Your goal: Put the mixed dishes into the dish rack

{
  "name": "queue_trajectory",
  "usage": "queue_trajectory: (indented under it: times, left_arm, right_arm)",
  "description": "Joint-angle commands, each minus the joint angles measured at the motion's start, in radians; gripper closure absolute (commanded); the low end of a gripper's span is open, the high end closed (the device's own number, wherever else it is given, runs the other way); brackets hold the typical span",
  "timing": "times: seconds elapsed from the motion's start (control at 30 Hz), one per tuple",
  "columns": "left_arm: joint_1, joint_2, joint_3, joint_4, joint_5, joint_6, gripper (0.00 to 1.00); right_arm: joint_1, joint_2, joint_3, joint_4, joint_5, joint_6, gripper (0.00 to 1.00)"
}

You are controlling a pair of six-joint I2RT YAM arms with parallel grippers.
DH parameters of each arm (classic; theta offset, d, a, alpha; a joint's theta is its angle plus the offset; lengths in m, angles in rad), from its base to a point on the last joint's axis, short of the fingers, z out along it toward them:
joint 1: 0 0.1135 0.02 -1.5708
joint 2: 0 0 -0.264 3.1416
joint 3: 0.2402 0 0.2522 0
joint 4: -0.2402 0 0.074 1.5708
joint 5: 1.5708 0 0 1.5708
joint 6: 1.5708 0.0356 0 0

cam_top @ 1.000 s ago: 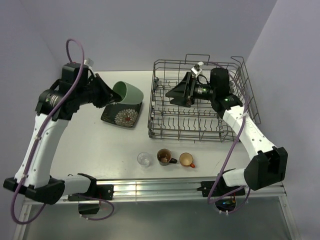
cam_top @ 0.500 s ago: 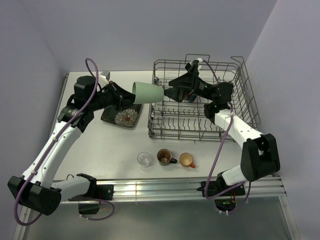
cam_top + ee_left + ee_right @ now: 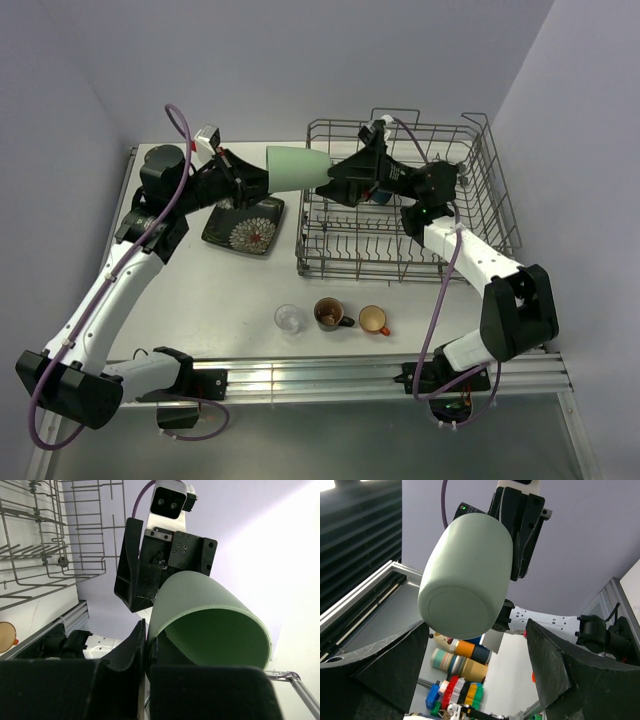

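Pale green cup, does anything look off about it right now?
It's not resting anywhere: the pale green cup lies sideways in mid-air, its rim pinched by the left claw, its base facing the open right claw near the dish rack. No spill or damage shows.

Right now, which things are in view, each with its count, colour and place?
rack: one, grey wire, right part of table.
plate: one, dark with white flowers, on table left of rack.
cup: one, pale green, in the air on its side, by rack's left edge.
glass: one, clear, near edge of table.
brown mug: one, dark brown, right of glass.
orange mug: one, orange, right of brown mug.
table: one, whitish, under everything.
left gripper: one, black, shut on cup's rim.
right gripper: one, black, open, facing cup's base.
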Motion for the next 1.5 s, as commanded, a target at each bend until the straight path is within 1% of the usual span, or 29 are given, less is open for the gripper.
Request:
queue_trajectory:
  times: [0.0, 0.17, 0.4, 0.5, 0.6, 0.63, 0.67, 0.7, 0.73, 0.77, 0.83, 0.87, 0.9, 0.93, 0.97, 1.0, 1.03, 1.07, 1.1, 1.13, 1.2, 1.23, 1.27, 1.3, 1.37, 1.47]
  left_arm:
    - [-0.005, -0.004, -0.002, 0.091, 0.031, -0.026, 1.0]
    - [-0.012, 0.012, 0.007, 0.076, 0.037, -0.014, 1.0]
    - [-0.023, 0.005, -0.052, 0.114, 0.048, -0.032, 1.0]
    - [-0.023, 0.011, -0.054, 0.116, 0.053, -0.031, 1.0]
    - [-0.023, 0.026, -0.046, 0.12, 0.067, -0.026, 1.0]
    - [-0.023, 0.034, -0.046, 0.139, 0.077, -0.031, 1.0]
    - [-0.023, 0.039, -0.046, 0.153, 0.085, -0.032, 1.0]
    - [-0.022, 0.043, -0.042, 0.154, 0.091, -0.033, 0.92]
    - [-0.023, 0.045, -0.036, 0.153, 0.094, -0.02, 0.58]
    - [-0.019, 0.045, -0.02, 0.115, 0.084, -0.008, 0.41]
    - [-0.002, 0.043, 0.007, 0.02, 0.059, 0.067, 0.17]
    - [0.023, 0.043, 0.045, -0.134, 0.013, 0.104, 0.12]
    - [0.04, 0.042, 0.067, -0.231, -0.025, 0.143, 0.11]
    - [0.056, 0.042, 0.09, -0.326, -0.065, 0.224, 0.09]
    - [0.087, 0.042, 0.124, -0.482, -0.141, 0.262, 0.08]
    - [0.104, 0.045, 0.136, -0.554, -0.18, 0.3, 0.09]
    - [0.115, 0.049, 0.147, -0.62, -0.221, 0.355, 0.09]
    - [0.133, 0.052, 0.159, -0.677, -0.263, 0.377, 0.09]
    - [0.138, 0.055, 0.161, -0.762, -0.33, 0.4, 0.09]
    - [0.139, 0.066, 0.159, -0.793, -0.356, 0.437, 0.1]
    - [0.141, 0.074, 0.146, -0.847, -0.406, 0.478, 0.11]
    - [0.139, 0.08, 0.132, -0.852, -0.413, 0.489, 0.11]
    - [0.139, 0.083, 0.106, -0.852, -0.413, 0.497, 0.12]
    - [0.139, 0.083, 0.09, -0.841, -0.404, 0.509, 0.12]
    - [0.139, 0.085, 0.049, -0.821, -0.378, 0.515, 0.13]
    - [0.139, 0.095, 0.018, -0.783, -0.328, 0.517, 0.15]
  right_arm:
    - [0.012, 0.009, 0.076, -0.007, -0.01, -0.04, 0.15]
    - [0.022, 0.021, 0.107, -0.008, 0.014, -0.041, 0.15]
    - [0.039, 0.047, 0.154, -0.039, 0.025, -0.055, 0.16]
    - [0.05, 0.05, 0.168, -0.06, 0.03, -0.077, 0.21]
    - [0.062, 0.05, 0.18, -0.117, 0.027, -0.115, 0.33]
    - [0.071, 0.05, 0.185, -0.148, 0.022, -0.126, 0.54]
    - [0.074, 0.05, 0.184, -0.16, 0.022, -0.135, 0.71]
    - [0.073, 0.043, 0.18, -0.175, 0.022, -0.147, 0.93]
    - [0.068, 0.038, 0.173, -0.218, 0.024, -0.181, 1.0]
    - [0.061, 0.018, 0.168, -0.24, 0.028, -0.202, 1.0]
    - [0.042, -0.012, 0.185, -0.457, 0.034, -0.351, 1.0]
    - [0.013, -0.053, 0.203, -0.578, 0.056, -0.439, 1.0]
    - [-0.005, -0.072, 0.228, -0.728, 0.08, -0.645, 1.0]
    - [-0.027, -0.083, 0.298, -1.048, 0.112, -0.752, 1.0]
    - [-0.071, -0.091, 0.335, -1.196, 0.154, -0.858, 1.0]
    - [-0.094, -0.089, 0.373, -1.335, 0.238, -1.026, 1.0]
    - [-0.117, -0.089, 0.425, -1.537, 0.283, -1.088, 1.0]
    - [-0.14, -0.095, 0.444, -1.612, 0.329, -1.145, 1.0]
    - [-0.178, -0.101, 0.463, -1.684, 0.441, -1.24, 1.0]
    - [-0.192, -0.104, 0.492, -1.794, 0.503, -1.277, 1.0]
    - [-0.224, -0.102, 0.536, -1.913, 0.664, -1.369, 1.0]
    - [-0.234, -0.097, 0.576, -2.0, 0.823, -1.394, 1.0]
    - [-0.238, -0.086, 0.596, -2.036, 0.902, -1.438, 1.0]
    - [-0.24, -0.082, 0.62, -2.089, 1.061, -1.453, 1.0]
    - [-0.243, -0.078, 0.621, -2.113, 1.165, -1.471, 1.0]
    - [-0.246, -0.072, 0.593, -2.114, 1.226, -1.474, 1.0]
